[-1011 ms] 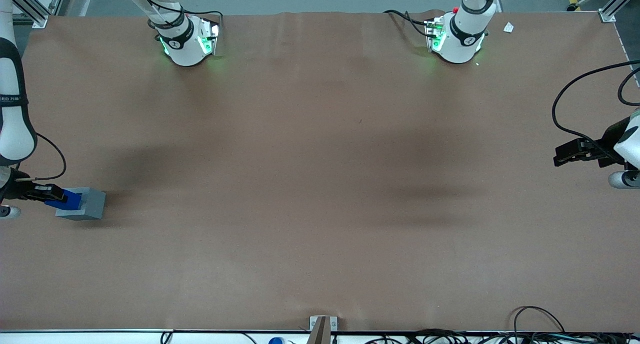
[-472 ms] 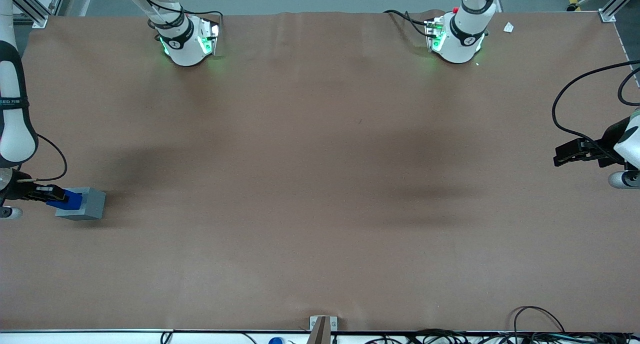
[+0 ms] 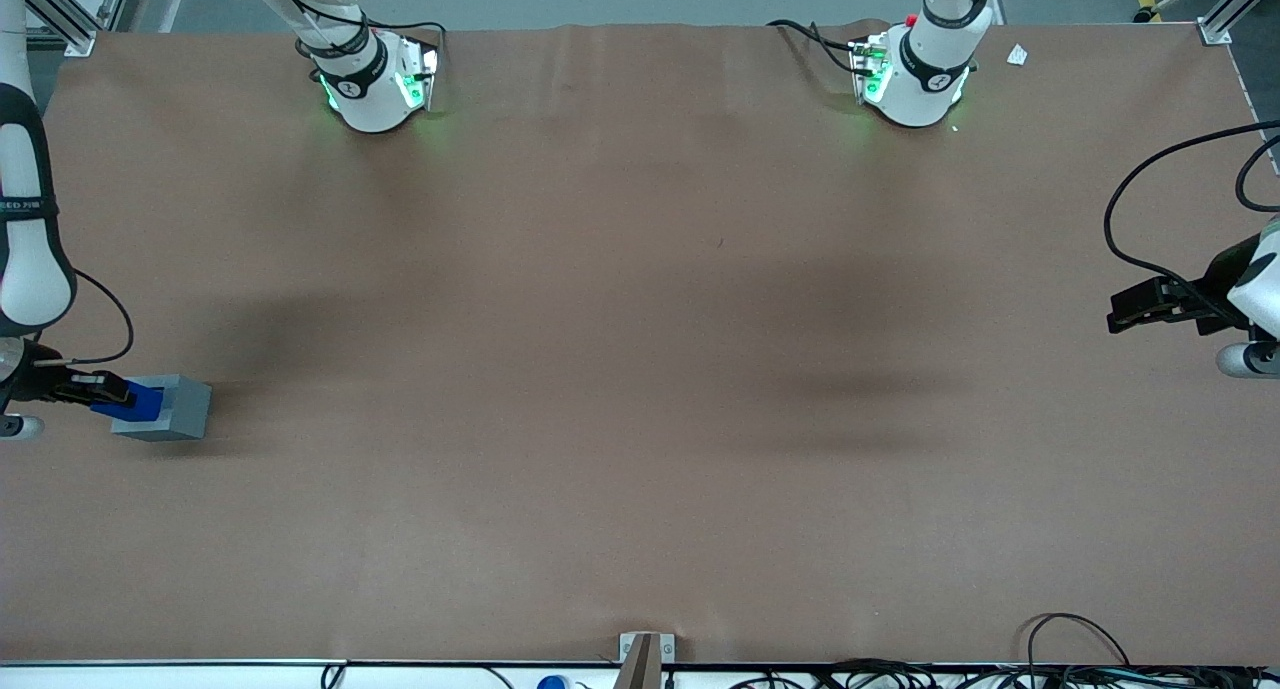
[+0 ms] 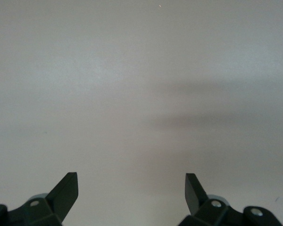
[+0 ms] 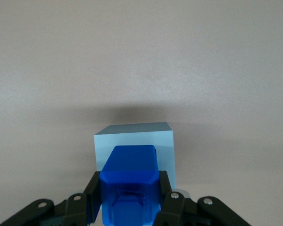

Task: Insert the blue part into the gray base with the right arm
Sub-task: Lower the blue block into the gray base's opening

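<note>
**Blue part pressed up to the gray base, pincer clamped on it**

So here's where your right arm (image 3: 25, 189) is at: way out at the working arm's end of the counter (image 3: 640, 369), reaching low. Your pincer (image 3: 100, 391) is clenched on the blue part (image 3: 135, 401), and you can see that clearly from the right wrist view, where the black fingers (image 5: 172, 200) squeeze the blue part (image 5: 129, 186) from both sides.

The blue part is held upright, pointing straight down at the gray base (image 3: 168, 409). Its lower end meets the face of the gray base (image 5: 134, 141) that looks toward the pincer (image 5: 129, 207). From the wrist camera the blue nose overlaps that face about in the middle; whether it's actually seated in the recess, you can't tell from here, since the blue block hides the opening.

The gray base itself sits flat on the brown counter, casting a soft shadow. In the front view, most of the blue block sticks out of the base toward the pincer.
</note>
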You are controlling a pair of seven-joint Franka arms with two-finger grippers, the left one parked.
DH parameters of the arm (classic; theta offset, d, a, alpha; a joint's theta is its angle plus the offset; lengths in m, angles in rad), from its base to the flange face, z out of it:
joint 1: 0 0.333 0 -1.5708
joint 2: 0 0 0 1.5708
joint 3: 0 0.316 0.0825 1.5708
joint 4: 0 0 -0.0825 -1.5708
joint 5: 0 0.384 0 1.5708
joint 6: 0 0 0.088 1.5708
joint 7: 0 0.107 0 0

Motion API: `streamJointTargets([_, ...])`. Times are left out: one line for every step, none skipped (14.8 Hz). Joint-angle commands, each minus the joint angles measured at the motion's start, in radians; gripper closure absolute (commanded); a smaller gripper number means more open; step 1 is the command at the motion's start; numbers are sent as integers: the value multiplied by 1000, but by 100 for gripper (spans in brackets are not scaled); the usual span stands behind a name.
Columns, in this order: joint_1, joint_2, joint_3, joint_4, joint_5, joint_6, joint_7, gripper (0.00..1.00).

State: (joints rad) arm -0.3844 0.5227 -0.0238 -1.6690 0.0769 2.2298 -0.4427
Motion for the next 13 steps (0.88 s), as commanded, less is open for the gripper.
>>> streamJointTargets([-22, 14, 16, 15, -14, 5, 9, 89])
streamJointTargets([-22, 14, 16, 15, -14, 5, 9, 89])
streamJointTargets([-22, 14, 16, 15, -14, 5, 10, 89])
streamJointTargets([-22, 14, 16, 15, -13, 4, 10, 89])
streamJointTargets([-24, 14, 16, 15, -13, 2, 10, 89])
streamJointTargets([-25, 14, 16, 14, -13, 1, 10, 89])
streamJointTargets([-25, 14, 16, 14, -13, -4, 9, 89])
streamJointTargets([-25, 13, 16, 12, -13, -7, 9, 89])
streamJointTargets([-25, 13, 16, 12, -14, -10, 9, 89])
streamJointTargets([-25, 13, 16, 12, -14, -10, 10, 89])
streamJointTargets([-25, 13, 16, 12, -14, -12, 12, 89])
streamJointTargets([-25, 13, 16, 12, -14, -16, 12, 89])
streamJointTargets([-25, 11, 16, 14, -14, -21, 12, 89])
